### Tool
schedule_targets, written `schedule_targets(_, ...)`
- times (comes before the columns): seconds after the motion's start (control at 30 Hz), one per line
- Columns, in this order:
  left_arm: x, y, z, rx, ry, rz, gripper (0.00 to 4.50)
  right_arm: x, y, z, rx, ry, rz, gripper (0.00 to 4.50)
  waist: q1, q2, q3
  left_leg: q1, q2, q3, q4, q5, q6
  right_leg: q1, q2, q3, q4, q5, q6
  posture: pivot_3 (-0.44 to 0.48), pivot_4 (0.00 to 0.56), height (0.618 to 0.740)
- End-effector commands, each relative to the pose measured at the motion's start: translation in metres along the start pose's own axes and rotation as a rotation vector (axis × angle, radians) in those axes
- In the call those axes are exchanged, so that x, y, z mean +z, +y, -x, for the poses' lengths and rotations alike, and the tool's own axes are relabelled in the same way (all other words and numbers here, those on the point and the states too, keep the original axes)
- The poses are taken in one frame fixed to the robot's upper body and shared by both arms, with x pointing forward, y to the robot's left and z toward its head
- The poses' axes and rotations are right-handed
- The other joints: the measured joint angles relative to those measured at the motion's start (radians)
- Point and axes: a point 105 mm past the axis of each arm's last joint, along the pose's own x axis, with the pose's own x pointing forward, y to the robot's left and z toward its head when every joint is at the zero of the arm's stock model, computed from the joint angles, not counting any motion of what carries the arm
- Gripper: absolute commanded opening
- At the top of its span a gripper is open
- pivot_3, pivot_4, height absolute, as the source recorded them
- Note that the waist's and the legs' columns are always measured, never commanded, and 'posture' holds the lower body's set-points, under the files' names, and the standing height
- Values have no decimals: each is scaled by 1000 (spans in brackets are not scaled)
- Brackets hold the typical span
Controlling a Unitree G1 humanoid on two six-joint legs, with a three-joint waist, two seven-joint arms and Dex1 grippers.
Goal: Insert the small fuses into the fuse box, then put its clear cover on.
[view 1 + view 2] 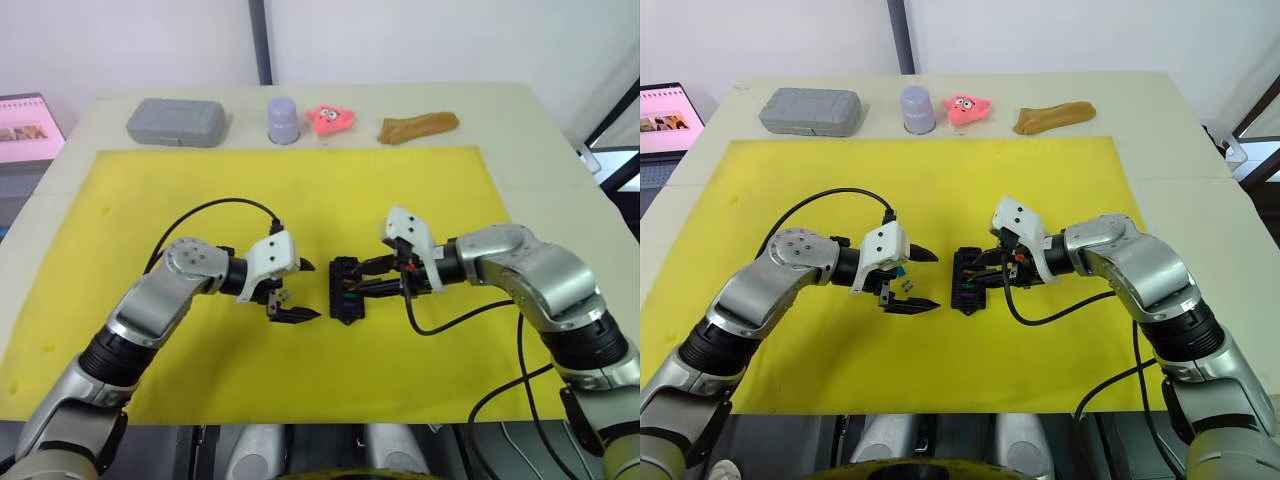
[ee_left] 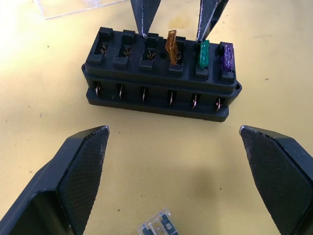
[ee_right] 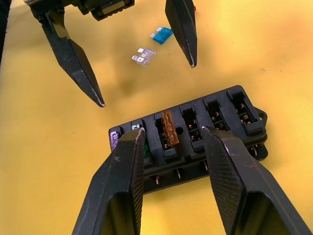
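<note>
The black fuse box (image 1: 347, 291) lies on the yellow mat (image 1: 300, 190) between my two grippers. Amber (image 2: 172, 46), green (image 2: 203, 54) and purple (image 2: 226, 55) small fuses stand in one row of its slots; the other slots look empty. My right gripper (image 3: 173, 131) is open over the box, its fingertips (image 2: 144, 24) straddling the amber fuse without touching it. My left gripper (image 1: 312, 291) is open just left of the box. Under it lie a teal fuse (image 3: 161, 34) and a pale grey fuse (image 3: 144, 55). An edge of the clear cover (image 2: 73, 7) shows beyond the box.
Along the table's far edge stand a grey case (image 1: 176, 122), a lilac cup (image 1: 283, 120), a pink toy (image 1: 330, 118) and a brown lump (image 1: 418, 126). A screen (image 1: 25, 130) sits off the table's left side. Black cables loop from both wrists over the mat.
</note>
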Motion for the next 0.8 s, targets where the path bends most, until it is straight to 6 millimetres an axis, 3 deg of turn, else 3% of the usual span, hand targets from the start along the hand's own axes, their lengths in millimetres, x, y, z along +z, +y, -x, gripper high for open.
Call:
schedule_targets(0.03, 10, 2, 6, 16, -21, -36, 4500, 6, 1, 1, 1, -10, 23, 1687, 0, 0, 0, 0, 0, 0, 0, 0, 0, 0, 0, 0, 0, 0, 0, 0, 150, 740)
schedule_targets(0.1, 10, 3, 6, 16, -22, -35, 4500, 6, 1, 1, 3, -8, 23, 1164, 0, 0, 0, 0, 0, 0, 0, 0, 0, 0, 0, 0, 0, 0, 0, 0, 150, 740)
schedule_targets(0.17, 10, 3, 6, 17, -21, -35, 4500, 6, 1, 0, 5, -6, 24, 99, 0, 0, 0, 0, 0, 0, 0, 0, 0, 0, 0, 0, 0, 0, 0, 0, 150, 740)
schedule_targets(0.5, 10, 3, 5, 15, -23, -36, 4500, 23, 11, 6, 27, 6, 83, 30, 0, 0, 0, 0, 0, 0, 0, 0, 0, 0, 0, 0, 0, 0, 0, 0, 150, 740)
schedule_targets(0.8, 11, 4, 4, 15, -27, -39, 4500, 24, 14, 6, 13, 159, 163, 30, 0, 0, 0, 0, 0, 0, 0, 0, 0, 0, 0, 0, 0, 0, 0, 0, 150, 740)
